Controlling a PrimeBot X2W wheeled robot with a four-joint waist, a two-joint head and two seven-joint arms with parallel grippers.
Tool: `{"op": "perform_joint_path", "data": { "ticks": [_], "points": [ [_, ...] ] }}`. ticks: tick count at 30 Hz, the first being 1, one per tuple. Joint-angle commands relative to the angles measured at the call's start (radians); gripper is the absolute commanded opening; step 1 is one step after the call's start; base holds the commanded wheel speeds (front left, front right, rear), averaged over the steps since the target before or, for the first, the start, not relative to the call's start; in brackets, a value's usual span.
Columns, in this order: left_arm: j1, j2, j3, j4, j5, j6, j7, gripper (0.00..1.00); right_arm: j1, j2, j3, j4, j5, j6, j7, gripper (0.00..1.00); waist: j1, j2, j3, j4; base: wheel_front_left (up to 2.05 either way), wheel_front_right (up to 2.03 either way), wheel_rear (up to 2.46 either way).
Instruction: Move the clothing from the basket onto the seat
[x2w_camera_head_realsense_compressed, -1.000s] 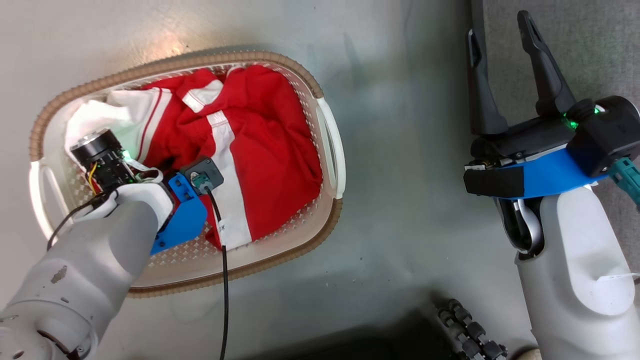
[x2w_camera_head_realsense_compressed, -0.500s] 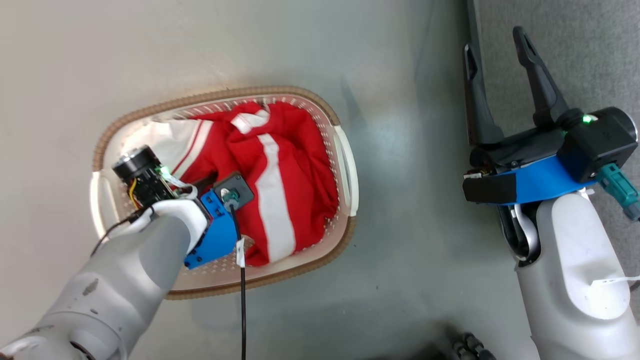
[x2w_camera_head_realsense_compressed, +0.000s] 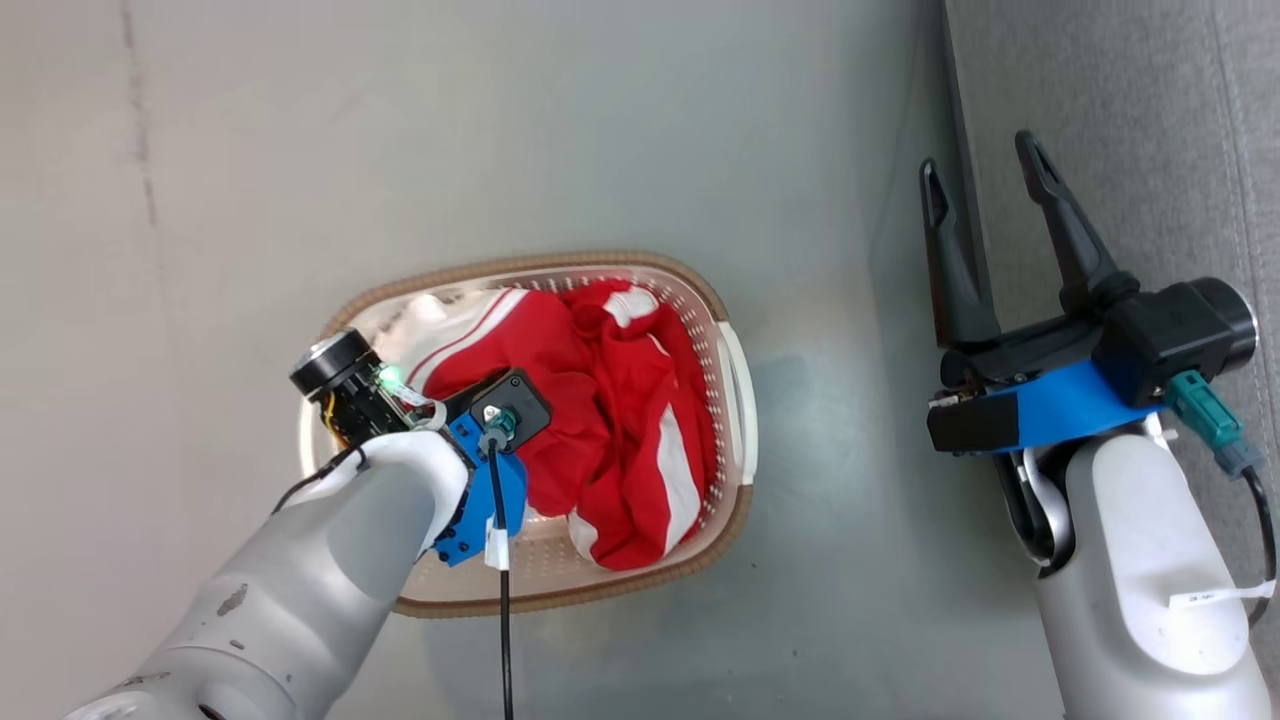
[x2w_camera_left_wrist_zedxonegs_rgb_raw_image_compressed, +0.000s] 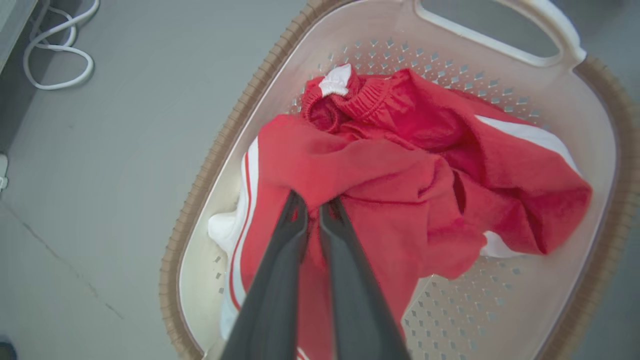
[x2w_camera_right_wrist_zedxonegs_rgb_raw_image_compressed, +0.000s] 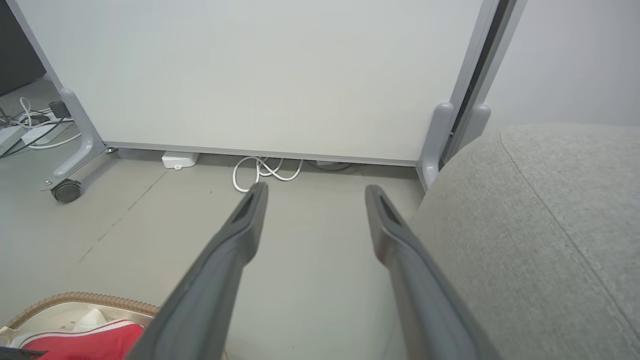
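The cream basket (x2w_camera_head_realsense_compressed: 560, 262) with a brown rim stands on the floor and holds the red clothing (x2w_camera_head_realsense_compressed: 600, 420) with white stripes. My left arm reaches down into it. In the left wrist view my left gripper (x2w_camera_left_wrist_zedxonegs_rgb_raw_image_compressed: 314, 202) is shut on a fold of the upper red garment (x2w_camera_left_wrist_zedxonegs_rgb_raw_image_compressed: 400, 200), which is pulled up into a bunch. A second red piece with an elastic waistband (x2w_camera_left_wrist_zedxonegs_rgb_raw_image_compressed: 360, 95) lies beyond it. My right gripper (x2w_camera_head_realsense_compressed: 980, 160) hangs open and empty over the edge of the grey seat (x2w_camera_head_realsense_compressed: 1130, 150), well right of the basket. Its fingers (x2w_camera_right_wrist_zedxonegs_rgb_raw_image_compressed: 245, 225) stand apart beside the seat (x2w_camera_right_wrist_zedxonegs_rgb_raw_image_compressed: 550, 225).
Grey floor (x2w_camera_head_realsense_compressed: 500, 120) surrounds the basket. In the right wrist view a white panel (x2w_camera_right_wrist_zedxonegs_rgb_raw_image_compressed: 250, 75) on castors (x2w_camera_right_wrist_zedxonegs_rgb_raw_image_compressed: 65, 190) stands ahead, with white cables (x2w_camera_right_wrist_zedxonegs_rgb_raw_image_compressed: 265, 170) at its foot. A white cable loop (x2w_camera_left_wrist_zedxonegs_rgb_raw_image_compressed: 55, 50) lies on the floor beyond the basket.
The head camera has risen and shifted, so the basket looks smaller and further right. The red fabric has bunched up under my left gripper. My right gripper stays open.
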Motion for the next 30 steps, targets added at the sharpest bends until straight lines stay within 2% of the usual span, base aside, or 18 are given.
{"op": "perform_joint_path", "data": {
  "ticks": [1, 12, 30],
  "points": [
    [0.005, -0.007, 0.002, 0.0, -0.007, -0.001, -0.01, 0.0, 0.016, -0.004, -0.003, 0.003, -0.005, 0.0, -0.004, 1.0, 0.0001, 0.0, -0.032, 0.019, 0.0, 0.0, 0.0],
    [0.039, -0.037, 0.065, -0.069, -0.081, 0.006, -0.048, 0.0, 0.086, -0.004, -0.016, 0.031, -0.013, 0.0, -0.004, 1.0, 0.0001, 0.0, -0.173, 0.059, 0.0, 0.0, 0.0],
    [0.148, 0.022, 0.321, -0.411, -0.075, 0.067, -0.048, 0.0, 0.196, -0.004, -0.02, 0.073, 0.005, 0.0, -0.004, 1.0, 0.0001, 0.0, -0.387, 0.09, 0.0, 0.0, 0.0]
  ]
}}
